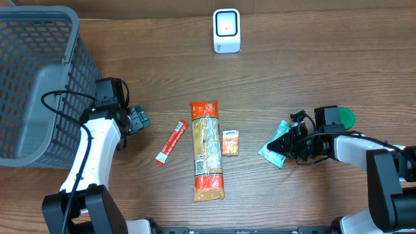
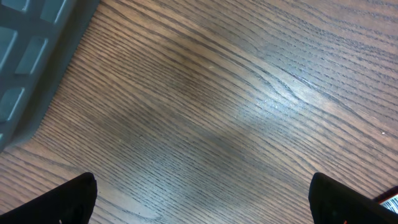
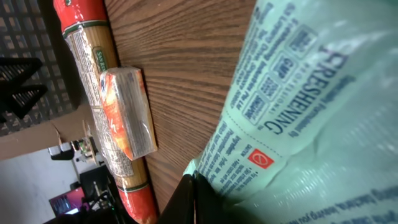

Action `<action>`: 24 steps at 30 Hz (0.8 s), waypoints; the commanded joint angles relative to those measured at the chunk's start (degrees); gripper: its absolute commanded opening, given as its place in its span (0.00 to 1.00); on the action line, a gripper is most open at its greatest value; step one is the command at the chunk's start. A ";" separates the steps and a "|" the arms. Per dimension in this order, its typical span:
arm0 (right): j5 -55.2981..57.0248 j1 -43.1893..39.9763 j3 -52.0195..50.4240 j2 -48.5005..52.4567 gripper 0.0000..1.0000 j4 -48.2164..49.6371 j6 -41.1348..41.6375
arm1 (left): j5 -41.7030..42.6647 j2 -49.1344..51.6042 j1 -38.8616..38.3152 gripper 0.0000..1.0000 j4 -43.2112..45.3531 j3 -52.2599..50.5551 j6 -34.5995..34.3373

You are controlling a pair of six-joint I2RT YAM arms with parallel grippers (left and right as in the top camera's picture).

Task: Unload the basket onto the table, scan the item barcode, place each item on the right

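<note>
**Green packet in the right fingers, scanner far away**

The right fingers are shut tight on the green packet. They pinch it at one end. The packet is low on the robot's right side, on or just over the tabletop. I cannot tell if it is lifted yet. Its long side runs from near left to far right. Up close the packet shows lots of small writing, but I cannot see a barcode on the side that shows.

The left fingers are spread wide open. They hold nothing, and there is only bare wood under them.

In the middle, three other things lie flat. A small orange box lies just beside a long pack with red ends. A red stick pack lies on the other side of the long pack.

Far off stands the white scanner, all by itself and well apart from everything. From the right fingers it is farther out and off to the left. Both arms look about as far from it, but the right arm has the packet, so I think this job is for the right arm. It would need to lift the packet, carry it out and left, and turn it until the barcode faces the scanner.

A grey basket sits in the far left corner.
</note>
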 commanded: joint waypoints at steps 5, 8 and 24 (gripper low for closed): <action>8.17 -0.42 -0.46 1.03 0.04 -0.72 -3.87 | 0.39 -0.22 -0.15 1.00 0.20 1.05 0.50; 11.06 -0.24 -0.46 1.03 0.04 -0.24 -3.82 | 0.39 -0.22 -0.15 1.00 0.20 1.05 0.50; -3.41 -0.24 4.17 1.03 0.03 0.83 -12.46 | 0.39 -0.22 -0.15 1.00 0.20 1.05 0.50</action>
